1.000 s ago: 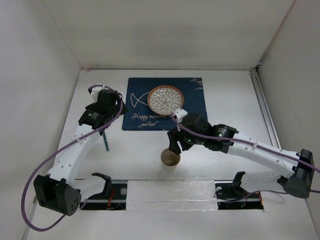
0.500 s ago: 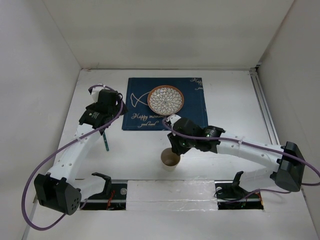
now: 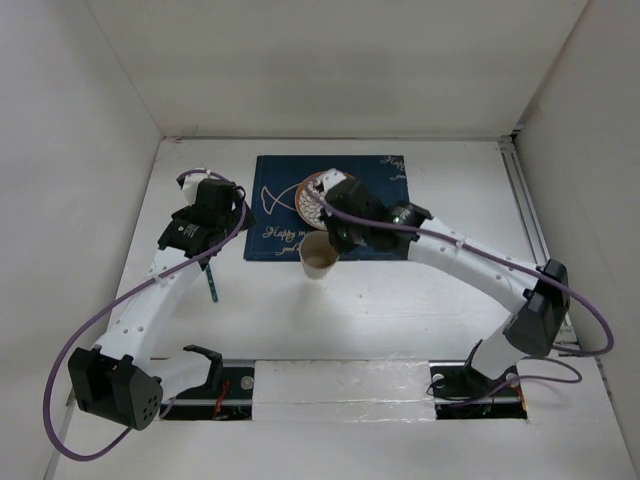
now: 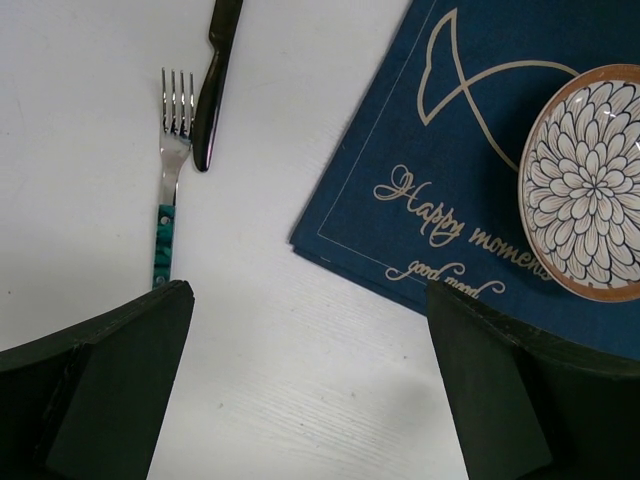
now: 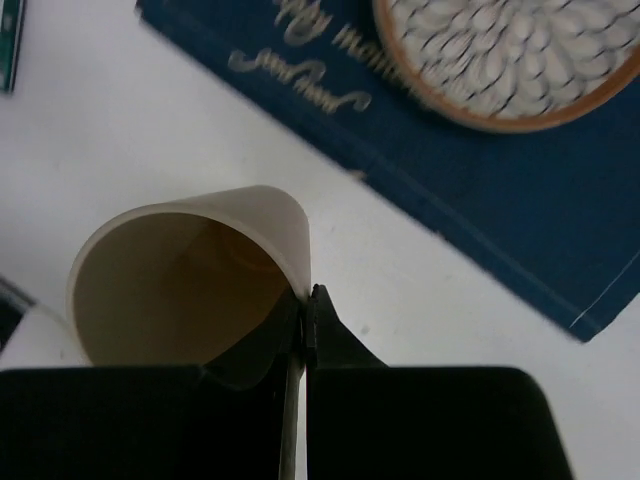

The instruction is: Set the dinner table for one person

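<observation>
Pinching the rim of the paper cup [image 3: 318, 258], the right gripper [image 5: 305, 300] holds it over the dinner table [image 3: 400, 320] at the placemat's [image 3: 270, 200] near edge, while the left gripper [image 4: 308, 292], fingers spread, hovers left of the placemat.

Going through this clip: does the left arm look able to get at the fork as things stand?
Probably yes. The left gripper is open and empty, and the fork lies uncovered on the dinner table just ahead of it. Only the knife lies close beside it.
</observation>
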You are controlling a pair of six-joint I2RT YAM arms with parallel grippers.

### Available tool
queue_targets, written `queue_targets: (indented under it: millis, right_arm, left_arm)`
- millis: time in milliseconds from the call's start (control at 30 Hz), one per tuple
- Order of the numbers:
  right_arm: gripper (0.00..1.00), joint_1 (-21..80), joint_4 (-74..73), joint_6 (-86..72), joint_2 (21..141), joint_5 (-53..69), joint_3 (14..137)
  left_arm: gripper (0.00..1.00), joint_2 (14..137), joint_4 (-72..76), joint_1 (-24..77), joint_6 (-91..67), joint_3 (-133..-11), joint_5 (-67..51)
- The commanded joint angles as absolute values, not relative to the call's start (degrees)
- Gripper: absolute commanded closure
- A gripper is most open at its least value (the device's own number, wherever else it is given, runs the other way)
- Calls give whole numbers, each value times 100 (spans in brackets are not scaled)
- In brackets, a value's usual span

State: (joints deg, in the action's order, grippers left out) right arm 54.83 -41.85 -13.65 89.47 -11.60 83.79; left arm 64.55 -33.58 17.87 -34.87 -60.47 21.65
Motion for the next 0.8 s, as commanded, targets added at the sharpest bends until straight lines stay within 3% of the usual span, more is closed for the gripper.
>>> queue_targets:
  millis: [0,200,400,767]
  right_arm:
    - [100,4564,-4454,-1063,9655,-1512,9583]
    - [100,3299,-5369,-950,11413,-1389,12298]
    - [100,2199,-6020,-1063,12742,-801,14271]
    - [100,1257,-4904,-1353,13306,-792,14228]
  left_arm:
    - [0,6434,-3375,1767,-3472,-6223,2302]
    - [0,6381,-3428,1767,-3472,-6223,2496]
    - [0,6328,-3428,1767,-3524,-6223,2496]
    - [0,6337,-3428,1767,-3472,-6223,2443]
